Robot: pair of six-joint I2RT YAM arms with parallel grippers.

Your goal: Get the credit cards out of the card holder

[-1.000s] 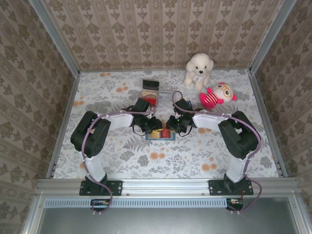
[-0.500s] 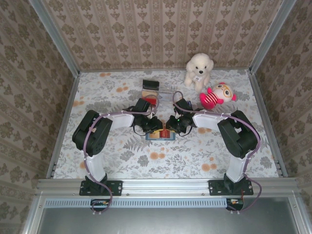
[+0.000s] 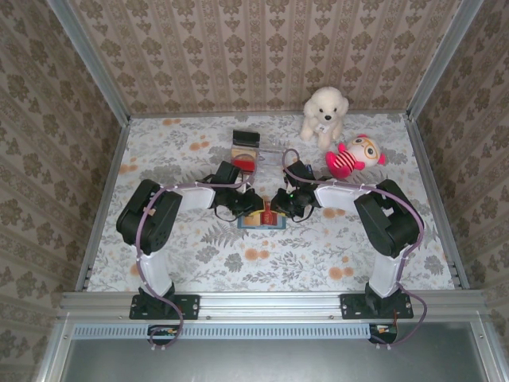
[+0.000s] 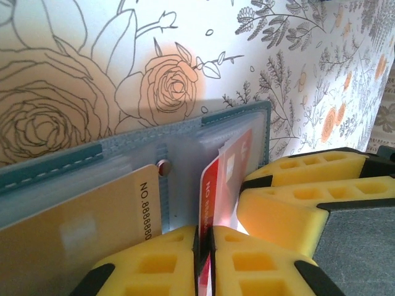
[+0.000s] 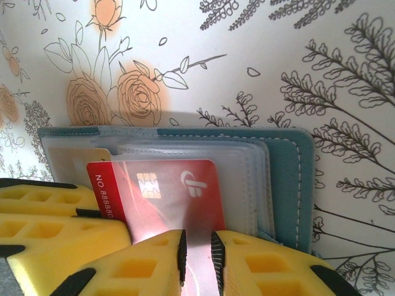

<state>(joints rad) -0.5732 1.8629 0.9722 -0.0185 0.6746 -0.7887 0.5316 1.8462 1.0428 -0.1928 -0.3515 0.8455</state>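
Left gripper (image 4: pixel 205 242) just pinched shut on red credit card (image 4: pixel 217 185); right gripper (image 5: pixel 197 250) sits part open by card holder (image 5: pixel 290 179). Pull looks next.

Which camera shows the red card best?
The right wrist camera: the flat red credit card faces it, chip and logo clear. The left wrist camera sees it nearly edge-on; the top camera, a tiny red speck.

the gold card (image 4: pixel 80 228) bears "no.8888" and further digits in dark print, running along its edge at 3 o'clock. the red card (image 5: pixel 162 191), seen through the clear sleeve of the card holder (image 5: pixel 290 185), shows "no 8888" in white at its 9 o'clock edge, the rest hidden, and a white emblem at 1 o'clock.
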